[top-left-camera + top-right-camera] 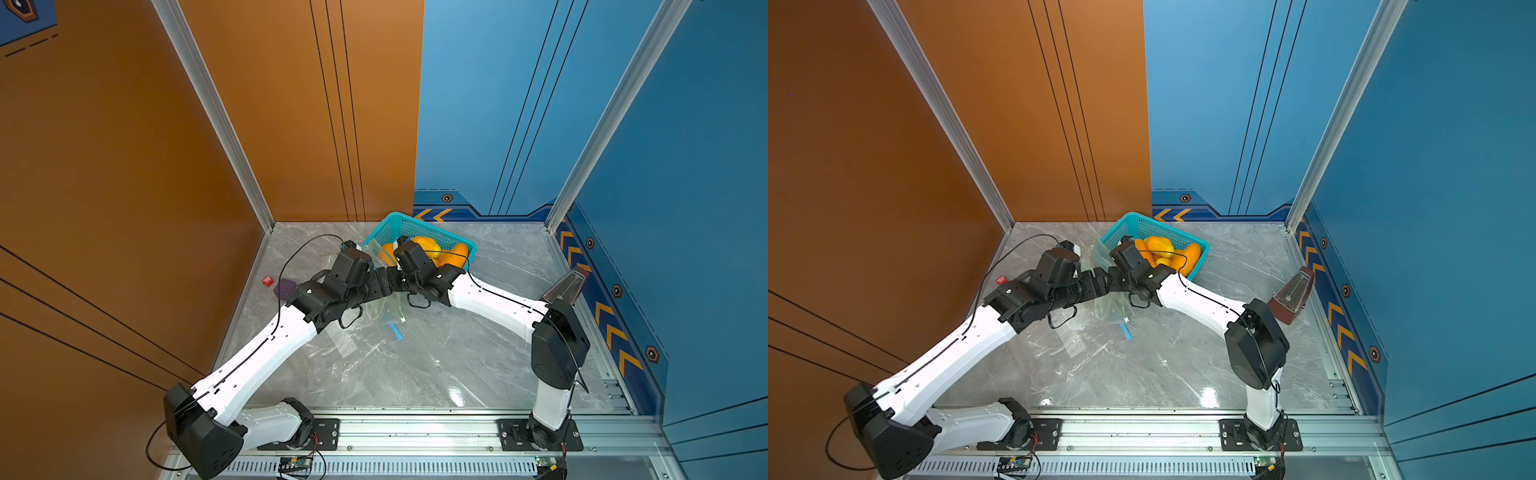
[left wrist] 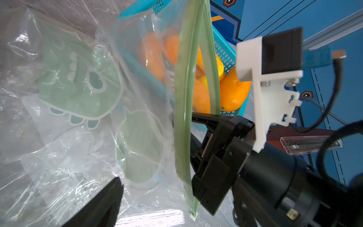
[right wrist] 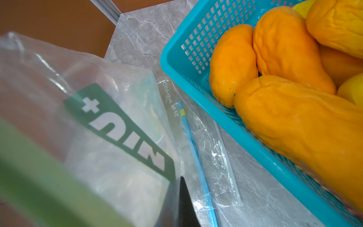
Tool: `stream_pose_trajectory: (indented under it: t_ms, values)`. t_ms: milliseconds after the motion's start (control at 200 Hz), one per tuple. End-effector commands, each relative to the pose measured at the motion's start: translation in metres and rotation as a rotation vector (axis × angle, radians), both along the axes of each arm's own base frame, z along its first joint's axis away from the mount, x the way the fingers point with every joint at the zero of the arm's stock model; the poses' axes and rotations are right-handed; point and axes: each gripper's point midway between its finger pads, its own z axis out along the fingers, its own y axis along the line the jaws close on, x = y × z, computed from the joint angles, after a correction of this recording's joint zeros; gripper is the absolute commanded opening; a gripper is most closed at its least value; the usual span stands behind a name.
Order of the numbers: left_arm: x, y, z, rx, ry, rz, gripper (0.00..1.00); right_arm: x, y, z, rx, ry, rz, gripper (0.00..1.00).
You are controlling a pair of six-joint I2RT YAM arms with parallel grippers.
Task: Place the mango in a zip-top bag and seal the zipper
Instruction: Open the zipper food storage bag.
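Zip-top bag (image 2: 78, 118) was held at centre frame, zipper strip (image 2: 181, 118) pinched by right gripper (image 2: 193, 125); left gripper (image 1: 380, 286) was spread, empty.

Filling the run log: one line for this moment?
right gripper shut on zip-top bag | left gripper open | mangoes in basket

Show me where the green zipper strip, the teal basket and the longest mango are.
green zipper strip (image 2: 182, 118): left wrist view, middle of its length.
teal basket (image 3: 169, 59): right wrist view, corner of the rim.
longest mango (image 3: 294, 125): right wrist view, wrinkled skin at its middle.
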Motion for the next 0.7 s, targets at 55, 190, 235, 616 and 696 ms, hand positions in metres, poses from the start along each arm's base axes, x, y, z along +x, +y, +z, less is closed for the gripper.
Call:
stream_pose_trajectory:
  t_ms: [55, 190, 235, 616, 696]
  values:
    - [0.013, 0.048, -0.018, 0.018, 0.017, 0.225, 0.81, -0.003, -0.008, 0.028, 0.045, -0.051, -0.028, 0.00]
    - [0.016, 0.051, -0.006, -0.030, -0.012, 0.246, 0.76, -0.003, -0.014, 0.029, 0.044, -0.062, -0.045, 0.00]
    - [0.016, 0.051, 0.000, -0.053, -0.031, 0.245, 0.76, -0.002, -0.015, 0.028, 0.042, -0.062, -0.051, 0.00]
    - [0.012, 0.052, 0.020, -0.093, -0.079, 0.205, 0.92, 0.004, -0.017, 0.034, 0.058, -0.074, -0.065, 0.00]
    - [0.016, 0.036, 0.021, -0.081, -0.072, 0.147, 0.96, 0.004, -0.017, 0.034, 0.058, -0.075, -0.064, 0.00]
